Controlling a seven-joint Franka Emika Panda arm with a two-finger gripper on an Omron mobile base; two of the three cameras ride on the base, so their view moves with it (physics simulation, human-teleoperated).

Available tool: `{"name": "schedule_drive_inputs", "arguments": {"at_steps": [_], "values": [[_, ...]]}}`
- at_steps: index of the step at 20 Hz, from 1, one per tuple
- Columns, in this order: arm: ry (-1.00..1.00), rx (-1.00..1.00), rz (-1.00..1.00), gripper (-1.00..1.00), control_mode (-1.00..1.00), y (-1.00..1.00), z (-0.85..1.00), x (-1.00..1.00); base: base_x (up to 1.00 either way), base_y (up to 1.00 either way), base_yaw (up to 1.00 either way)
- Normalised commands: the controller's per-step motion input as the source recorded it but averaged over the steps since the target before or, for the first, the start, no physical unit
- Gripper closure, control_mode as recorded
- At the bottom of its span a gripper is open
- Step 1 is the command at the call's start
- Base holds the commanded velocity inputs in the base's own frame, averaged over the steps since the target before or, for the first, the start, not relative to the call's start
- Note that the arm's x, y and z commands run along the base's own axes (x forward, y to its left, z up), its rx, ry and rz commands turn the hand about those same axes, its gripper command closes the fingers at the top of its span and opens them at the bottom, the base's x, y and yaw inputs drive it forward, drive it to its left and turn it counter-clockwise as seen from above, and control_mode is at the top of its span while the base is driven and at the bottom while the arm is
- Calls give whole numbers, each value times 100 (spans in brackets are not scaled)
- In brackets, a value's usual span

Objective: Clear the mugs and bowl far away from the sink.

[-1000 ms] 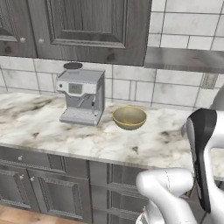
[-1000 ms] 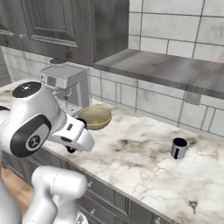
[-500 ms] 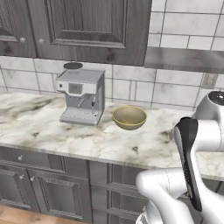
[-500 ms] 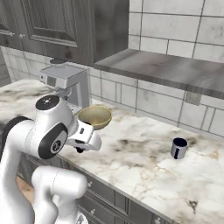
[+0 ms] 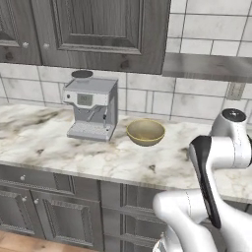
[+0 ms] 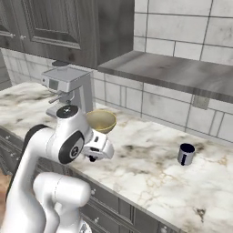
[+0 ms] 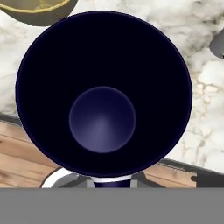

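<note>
The jaws are clenched on a mug [image 7: 104,94], which the hand view looks straight down into: dark navy inside, held close before the camera, above the front edge of the counter [image 6: 150,168]. The bowl [image 5: 145,132] sits just beside the coffee machine [image 5: 92,108]. A second mug [image 6: 185,154] stands well apart to the right. The step in hand seems to be carrying the held mug. Next, the arm needs to lower it upright onto bare counter near the bowl, then release.
</note>
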Motion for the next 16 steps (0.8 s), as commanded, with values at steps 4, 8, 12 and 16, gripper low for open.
{"name": "schedule_drive_inputs", "arguments": {"at_steps": [4, 8, 12, 16], "values": [[2, 0, 1, 100, -100, -18, -47, 29, 0, 0, 0], [0, 0, 4, 100, -100, -16, -50, 30, 0, 0, 0], [6, 3, 4, 100, -100, -14, -38, 25, 0, 0, 0], [5, 0, 2, 100, -100, -12, -43, 25, 0, 0, 0]]}}
